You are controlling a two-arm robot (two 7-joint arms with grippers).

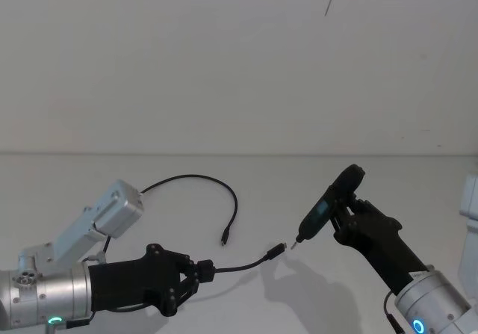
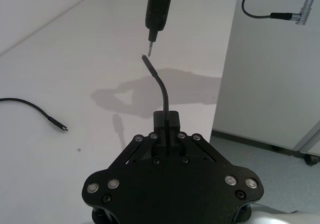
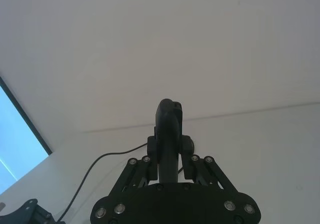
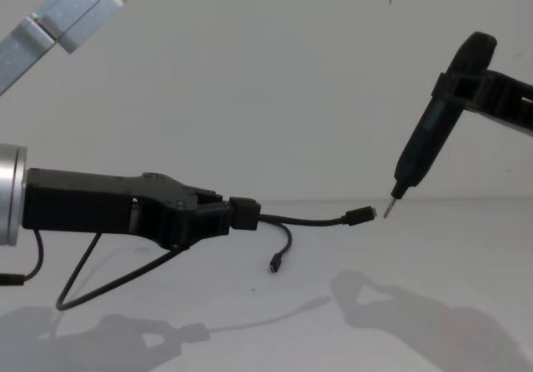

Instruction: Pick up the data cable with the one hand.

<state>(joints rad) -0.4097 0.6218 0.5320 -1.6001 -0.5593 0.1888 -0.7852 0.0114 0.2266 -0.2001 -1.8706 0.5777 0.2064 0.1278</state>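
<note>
- Data cable (image 1: 196, 178) – long thin black cord looping over the white table (image 1: 314, 177); one connector end (image 1: 224, 238) lies on the surface just past the left fingertips, and the rest arcs back toward the left arm's body.
- Left gripper (image 1: 203, 270) is pinched shut on the data cable, near one end; the cable sticks straight out from between the fingers, and its silver metal plug (image 1: 278, 249) is at the far end.
- Left wrist view: the cable (image 2: 161, 86) rises from the fingertip gap and curves up; the other cable end (image 2: 59, 125) lies on the table well off to the side of the fingers.
- Surface: plain matte white tabletop with the grippers' shadows on it. White wall (image 1: 224, 57) behind, with one thin dark line near the top.
- Left wrist view also shows the table edge, a grey floor and a white cabinet panel beyond.
- Left arm: low and near horizontal, silver cylinder with green ring light (image 1: 54, 321), fingers pointing toward the right gripper.
- Right gripper (image 1: 345, 213) clamps a dark pen-shaped tool (image 1: 328, 199); the tool tilts down, and its metal tip (image 1: 293, 244) is just beside the cable's plug, with a small gap visible in chest view.
- Right arm comes in from the lower right, raised above the table, with a blue ring light (image 1: 418, 326).
</note>
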